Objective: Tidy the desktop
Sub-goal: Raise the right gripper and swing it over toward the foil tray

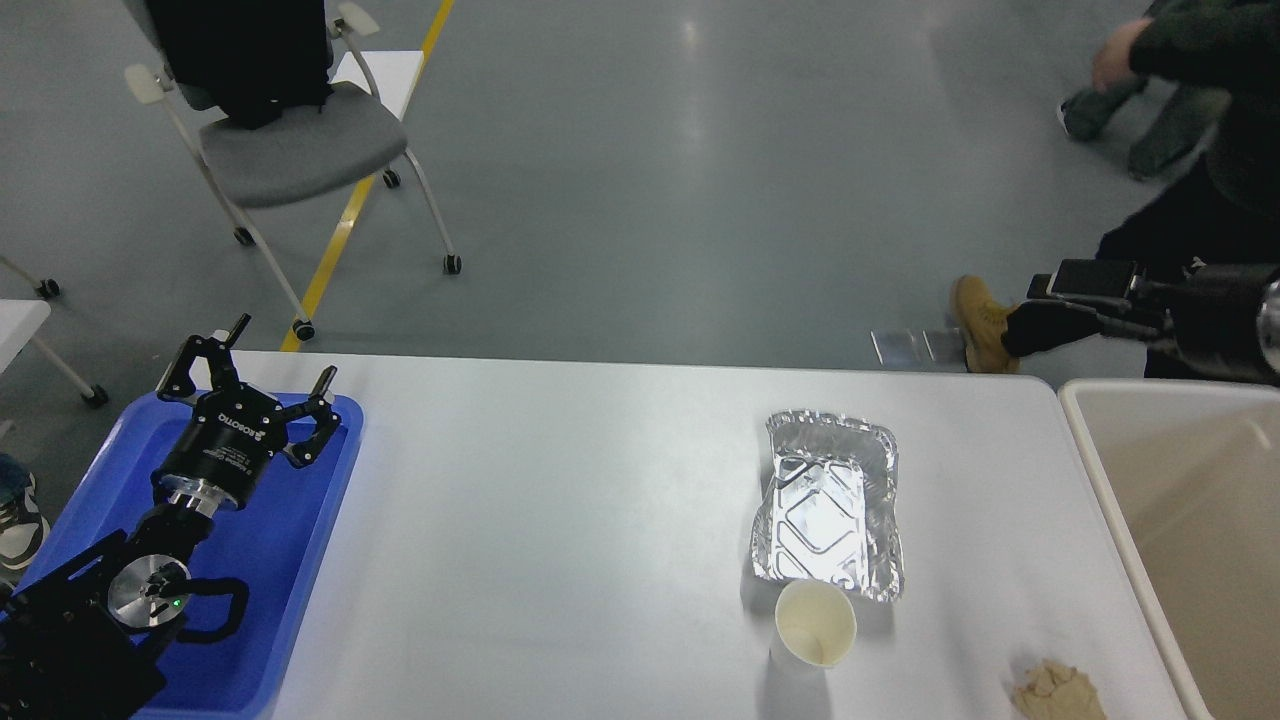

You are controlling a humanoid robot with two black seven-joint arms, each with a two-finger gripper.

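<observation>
Foil tray (pixel 829 508), paper cup (pixel 815 622) — desktop (pixel 560 520), right side

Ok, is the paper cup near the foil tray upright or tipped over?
Upright. The paper cup stands on the desktop with its round mouth facing up, just in front of the foil tray. Its inside looks empty.

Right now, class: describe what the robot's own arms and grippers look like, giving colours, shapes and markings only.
The left gripper is black, with two linked fingers on a round body bearing white lettering and a silver ring below. The left arm is black, with a silver disc and a green light. The right gripper is a dark, blocky shape; detail is unclear.
</observation>
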